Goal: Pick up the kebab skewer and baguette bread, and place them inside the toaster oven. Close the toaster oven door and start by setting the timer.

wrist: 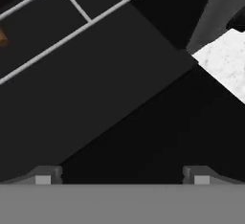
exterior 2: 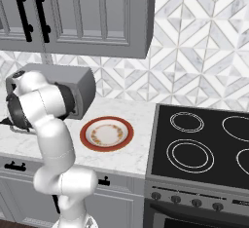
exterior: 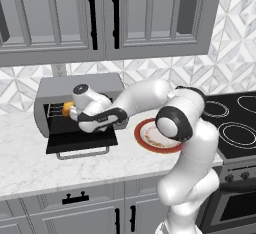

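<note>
**Hand at the oven mouth, door down and waiting**

While the toaster oven (exterior: pixel 80 103) stands open on the counter (exterior: pixel 25 158), the white arm reaches left across it and holds its hand just above the lowered toaster oven door (exterior: pixel 82 140). The fingers (wrist: pixel 43 176) are spread wide with nothing between them; in the hand view the two tips sit far apart at the bottom, over the dark glass of the door, with the wire rack (wrist: pixel 72 0) running diagonally above.

The baguette bread (exterior: pixel 67 108) shows as a yellow-orange stub on the rack inside the oven, just beside the wrist on its left. The kebab skewer cannot be made out; the red-rimmed plate (exterior 2: pixel 106 134) beside the oven looks bare, so the skewer is probably inside as well, though that is a guess.

The next step, then, is likely closing the door. It lies flat, hinged at the oven's base, its long axis running left to right across the oven front, with the silver bar handle (exterior: pixel 82 153) along the near edge. That handle lies below the hand and towards the robot, so the fingers would have to draw back from the cavity and drop under the door's front edge to lift it.
</note>
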You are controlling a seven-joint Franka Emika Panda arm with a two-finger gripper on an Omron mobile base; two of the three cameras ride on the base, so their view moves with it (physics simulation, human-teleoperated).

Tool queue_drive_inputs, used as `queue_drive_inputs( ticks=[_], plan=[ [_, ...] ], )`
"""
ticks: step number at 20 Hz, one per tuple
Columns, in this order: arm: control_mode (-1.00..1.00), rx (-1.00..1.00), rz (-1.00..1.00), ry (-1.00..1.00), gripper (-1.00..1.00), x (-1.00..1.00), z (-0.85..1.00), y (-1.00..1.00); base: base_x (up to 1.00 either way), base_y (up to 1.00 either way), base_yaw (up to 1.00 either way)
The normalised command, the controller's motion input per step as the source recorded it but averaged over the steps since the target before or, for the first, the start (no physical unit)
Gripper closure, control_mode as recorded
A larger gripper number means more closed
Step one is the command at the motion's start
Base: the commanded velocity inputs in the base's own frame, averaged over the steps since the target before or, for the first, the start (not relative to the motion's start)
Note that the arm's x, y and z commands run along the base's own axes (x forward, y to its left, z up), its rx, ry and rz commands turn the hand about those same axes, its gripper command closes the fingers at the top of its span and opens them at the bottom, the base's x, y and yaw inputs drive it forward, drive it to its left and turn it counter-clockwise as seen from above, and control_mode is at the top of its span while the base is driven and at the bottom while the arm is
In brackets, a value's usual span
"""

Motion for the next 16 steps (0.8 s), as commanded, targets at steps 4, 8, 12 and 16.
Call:
queue_drive_inputs(
  ticks=[4, 8, 12, 16],
  plan=[
    [-1.00, 0.00, 0.00, 0.00, -1.00, -0.94, 0.02, 0.00, 0.00, 0.00, 0.00],
    [-1.00, 0.00, 0.09, 0.00, -1.00, -0.98, 0.00, 0.00, 0.00, 0.00, 0.00],
    [-1.00, 0.01, 0.17, 0.00, -1.00, -0.86, 0.00, 0.00, 0.00, 0.00, 0.00],
    [-1.00, 0.02, 0.18, 0.05, -1.00, -0.44, -0.02, 0.00, 0.00, 0.00, 0.00]
  ],
)
